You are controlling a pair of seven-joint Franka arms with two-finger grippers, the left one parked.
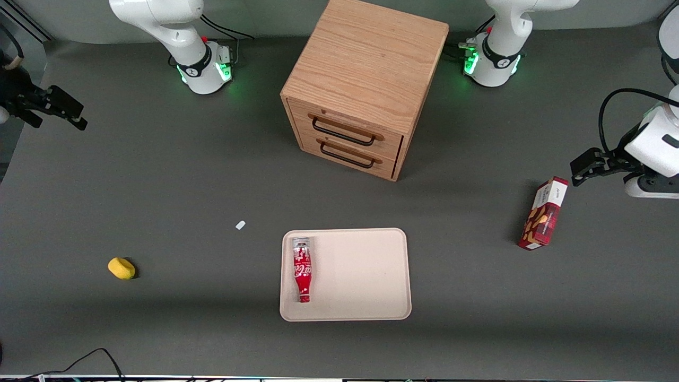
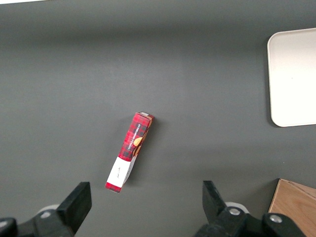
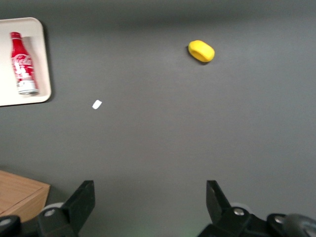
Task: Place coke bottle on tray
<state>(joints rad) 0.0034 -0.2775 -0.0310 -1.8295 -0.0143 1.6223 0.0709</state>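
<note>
Plainly, we see the coke bottle [image 1: 302, 269] lying flat on the tray [image 1: 360, 276], along the tray's edge toward the working arm's end of the table, its red cap pointing at the front camera and its silvery base near the tray's corner. A white script logo runs along its red body, though we cannot read the letters cleanly. The gripper [image 1: 68, 112] hangs above the dark grey table [image 1: 159, 175] at the working arm's end, well apart from the tray, and in the right wrist view its two black fingers [image 3: 81, 202] stand wide apart with nothing between them. That same view shows the bottle on the tray's corner, a small white scrap [image 3: 97, 104] on the table, a yellow lemon-like object [image 3: 201, 51] and a corner of the wooden drawer cabinet [image 3: 19, 197]. The left wrist view shows the red plaid snack box [image 2: 130, 151] from above, with a white end panel whose print is too small for us to read. The front view alone shows the cabinet's two drawers with dark handles [image 1: 345, 139].
</note>
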